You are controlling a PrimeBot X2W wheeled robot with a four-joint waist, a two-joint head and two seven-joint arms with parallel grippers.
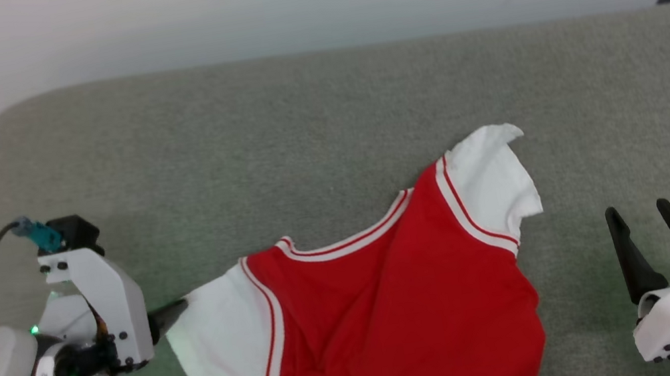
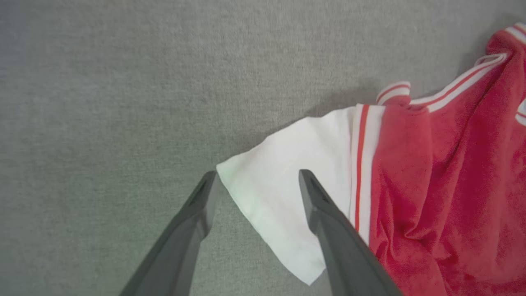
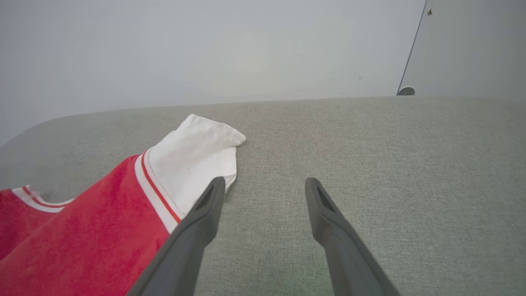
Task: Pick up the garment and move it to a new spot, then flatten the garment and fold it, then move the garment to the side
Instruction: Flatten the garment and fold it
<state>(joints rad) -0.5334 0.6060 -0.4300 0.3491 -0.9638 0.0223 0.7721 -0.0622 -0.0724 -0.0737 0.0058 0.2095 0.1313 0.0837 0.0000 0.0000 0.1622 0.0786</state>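
Garment (image 1: pixel 393 300) lies rumpled on the grey surface (image 1: pixel 297 120), low in the head view, with its white sleeves out to either side. Left gripper (image 2: pixel 257 176) is spread wide, straddling one sleeve's corner without pinching it. Right gripper (image 1: pixel 638 214) is released and empty, just beside the other sleeve.
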